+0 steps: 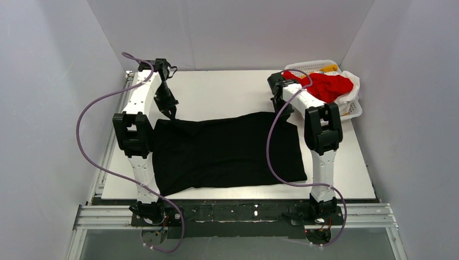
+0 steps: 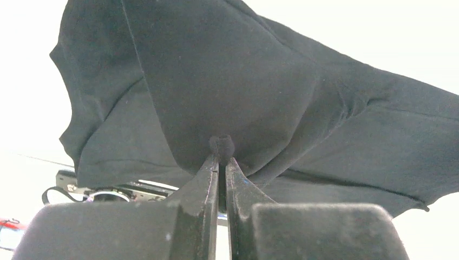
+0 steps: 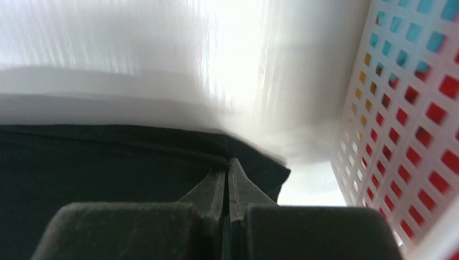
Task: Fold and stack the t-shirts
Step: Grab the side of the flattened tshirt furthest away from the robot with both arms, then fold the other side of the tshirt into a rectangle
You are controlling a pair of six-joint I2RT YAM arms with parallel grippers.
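The large black t-shirt lies spread across the middle of the white table. My left gripper is shut on its far left edge; in the left wrist view the gripper pinches a small tuft of black cloth. My right gripper is shut on the shirt's far right corner; in the right wrist view the gripper nips the hem of the black shirt. The red t-shirt lies in the basket with white and yellow cloth around it.
The white lattice basket stands at the far right corner and shows close to my right gripper in the right wrist view. Grey walls close in the table on three sides. Purple cables loop from both arms.
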